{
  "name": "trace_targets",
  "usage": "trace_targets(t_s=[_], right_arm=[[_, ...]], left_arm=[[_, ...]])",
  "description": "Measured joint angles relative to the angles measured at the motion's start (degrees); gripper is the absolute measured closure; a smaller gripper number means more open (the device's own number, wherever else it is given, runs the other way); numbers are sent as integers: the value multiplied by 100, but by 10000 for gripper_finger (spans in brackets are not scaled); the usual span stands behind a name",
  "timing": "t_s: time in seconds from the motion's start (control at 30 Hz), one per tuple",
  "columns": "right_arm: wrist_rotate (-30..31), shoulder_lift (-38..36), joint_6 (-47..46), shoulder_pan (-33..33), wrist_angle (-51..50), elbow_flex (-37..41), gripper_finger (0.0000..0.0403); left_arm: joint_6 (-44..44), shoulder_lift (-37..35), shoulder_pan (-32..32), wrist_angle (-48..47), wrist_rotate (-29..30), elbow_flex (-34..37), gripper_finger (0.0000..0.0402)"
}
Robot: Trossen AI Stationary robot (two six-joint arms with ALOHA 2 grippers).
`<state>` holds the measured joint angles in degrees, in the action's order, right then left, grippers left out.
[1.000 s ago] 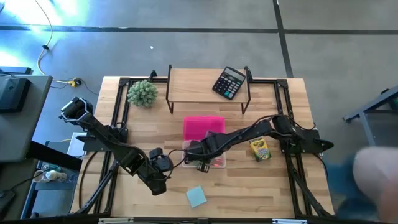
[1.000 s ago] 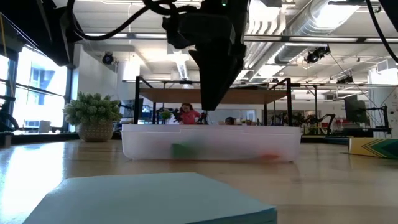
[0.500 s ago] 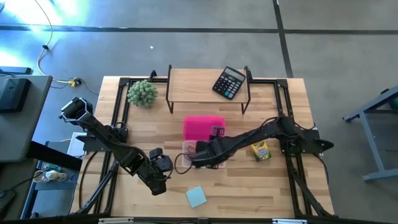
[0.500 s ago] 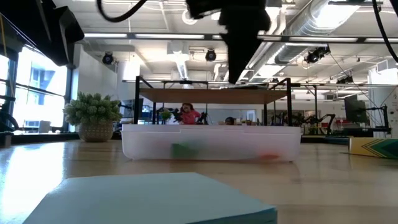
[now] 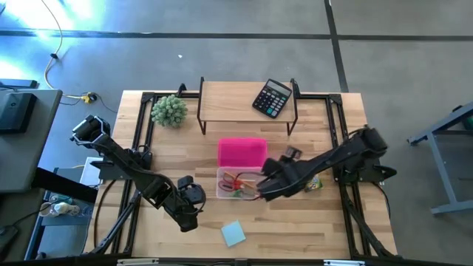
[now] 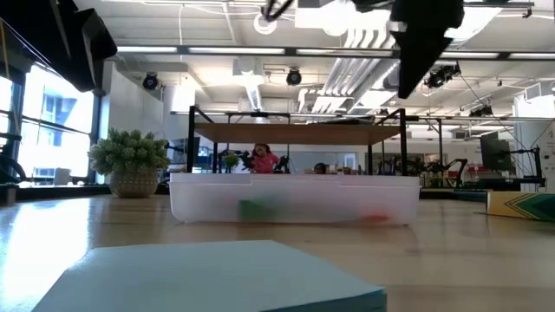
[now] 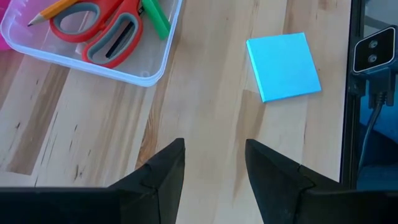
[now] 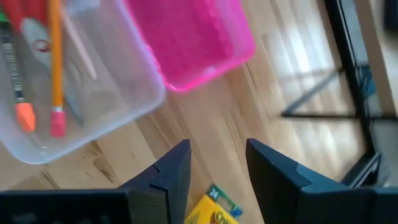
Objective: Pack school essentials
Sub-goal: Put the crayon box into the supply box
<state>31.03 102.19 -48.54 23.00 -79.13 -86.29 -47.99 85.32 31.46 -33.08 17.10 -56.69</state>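
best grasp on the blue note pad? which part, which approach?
Judging by its pose, come straight down and pinch two opposite straight edges. The note pad lies flat on bare table, a thin square turned slightly askew, so rotate the wrist to match. The left gripper is nearest, open and empty.

1. The left arm reaches in from the table's left edge, elbow bent, wrist low over the front-left boards.
2. The left gripper point(image 7: 211, 171) points mostly down, fingers parted with nothing between them.
3. The right arm stretches diagonally from the right side (raised above the tabletop).
4. The right gripper point(image 8: 214, 168) holds nothing, fingers apart.
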Motion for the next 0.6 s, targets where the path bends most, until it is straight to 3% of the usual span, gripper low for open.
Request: trace_targets(t_s=[0.3,0.6], right_arm=[[-216,-1820,-1351,0,153,1465,259],[-364,-3184,-1922,-2,4,1975,259]], left_arm=[[17,0,-68,7,117,0,245],[13,0,-205,48,194,0,245]])
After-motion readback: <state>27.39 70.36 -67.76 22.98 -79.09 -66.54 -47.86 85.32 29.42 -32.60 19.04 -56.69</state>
